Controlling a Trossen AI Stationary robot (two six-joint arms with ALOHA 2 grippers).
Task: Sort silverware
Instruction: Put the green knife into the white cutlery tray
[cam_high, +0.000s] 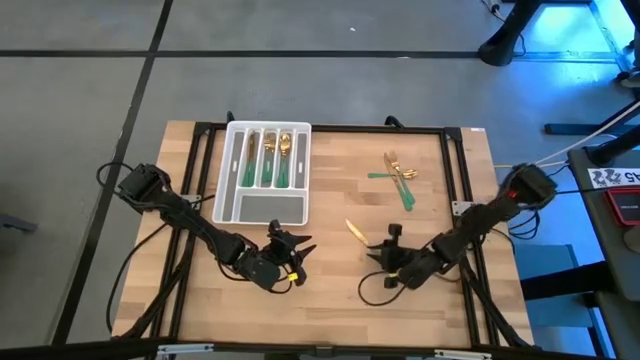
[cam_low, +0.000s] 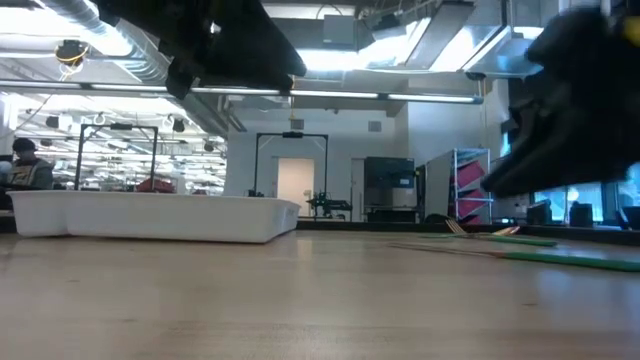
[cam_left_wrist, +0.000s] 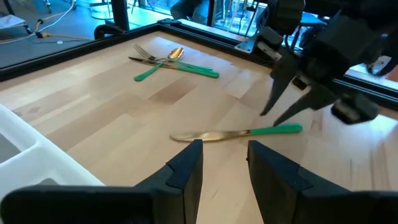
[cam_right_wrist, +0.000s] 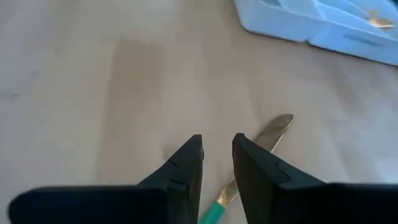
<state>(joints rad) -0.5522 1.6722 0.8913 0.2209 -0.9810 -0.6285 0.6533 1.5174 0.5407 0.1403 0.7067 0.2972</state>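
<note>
A knife (cam_left_wrist: 236, 132) with a gold blade and green handle lies flat on the table (cam_high: 355, 232), between the two grippers. My right gripper (cam_right_wrist: 217, 155) is open and low over it. Its fingers (cam_left_wrist: 280, 106) are still above the knife, near its handle (cam_right_wrist: 225, 198). My left gripper (cam_high: 297, 246) is open and empty just left of the knife, pointing at it (cam_left_wrist: 224, 158). Two or three more pieces of silverware (cam_high: 397, 174) lie crossed farther back on the right. Several others lie in the white tray's slots (cam_high: 268, 158).
The white tray (cam_high: 232, 195) sits at the far left of the table, close behind my left gripper, and shows as a long white wall in the low view (cam_low: 150, 215). A black frame (cam_high: 462, 170) borders the table. Bare wood lies between the tray and the crossed pieces.
</note>
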